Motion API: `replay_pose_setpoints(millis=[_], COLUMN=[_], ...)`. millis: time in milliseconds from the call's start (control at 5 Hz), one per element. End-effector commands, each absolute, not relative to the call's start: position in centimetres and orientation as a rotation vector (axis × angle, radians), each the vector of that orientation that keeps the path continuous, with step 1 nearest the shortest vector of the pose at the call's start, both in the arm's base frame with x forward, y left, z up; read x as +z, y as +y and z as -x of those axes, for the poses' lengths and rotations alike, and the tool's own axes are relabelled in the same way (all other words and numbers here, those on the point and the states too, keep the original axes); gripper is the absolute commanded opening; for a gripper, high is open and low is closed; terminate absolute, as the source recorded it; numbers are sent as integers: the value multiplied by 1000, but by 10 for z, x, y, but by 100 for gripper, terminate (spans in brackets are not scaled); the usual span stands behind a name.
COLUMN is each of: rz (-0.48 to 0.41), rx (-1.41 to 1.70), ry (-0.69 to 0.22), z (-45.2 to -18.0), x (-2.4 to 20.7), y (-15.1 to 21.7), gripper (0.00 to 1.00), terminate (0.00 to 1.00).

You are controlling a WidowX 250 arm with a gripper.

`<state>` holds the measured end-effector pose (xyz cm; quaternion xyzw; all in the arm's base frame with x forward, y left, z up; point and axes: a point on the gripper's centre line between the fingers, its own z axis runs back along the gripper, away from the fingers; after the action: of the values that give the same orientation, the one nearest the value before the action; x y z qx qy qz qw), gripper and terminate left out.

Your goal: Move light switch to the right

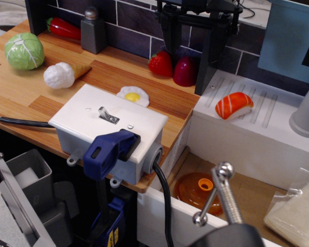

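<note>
The light switch (104, 112) is a small silver toggle lever on a little grey plate (110, 117). It is set in the top of a white electrical box (87, 110) at the front edge of the wooden counter. The lever leans up and to the left. A blue plastic clamp (109, 152) grips the box's front edge. My black gripper (189, 62) hangs at the back of the counter, well behind and to the right of the box. Its two fingers (170, 36) stand apart with nothing held between them.
A fried egg (133, 95) lies just behind the box. A strawberry (161, 64) and a dark red fruit (185, 71) sit under the gripper. A cabbage (24, 50), an ice cream cone (62, 75), a grey shaker (93, 31), sushi (234, 105) on the white drainer and a faucet (221, 195) are around.
</note>
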<state>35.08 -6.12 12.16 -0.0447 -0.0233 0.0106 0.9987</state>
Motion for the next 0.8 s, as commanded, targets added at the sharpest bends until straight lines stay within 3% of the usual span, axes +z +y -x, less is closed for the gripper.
replay_pose_setpoints(millis=[0, 600], rz=[89, 70], rx=[21, -68], ry=[-47, -74], z=[-351, -283], x=[122, 125], y=[-61, -25], gripper=[100, 100], terminate=[0, 0])
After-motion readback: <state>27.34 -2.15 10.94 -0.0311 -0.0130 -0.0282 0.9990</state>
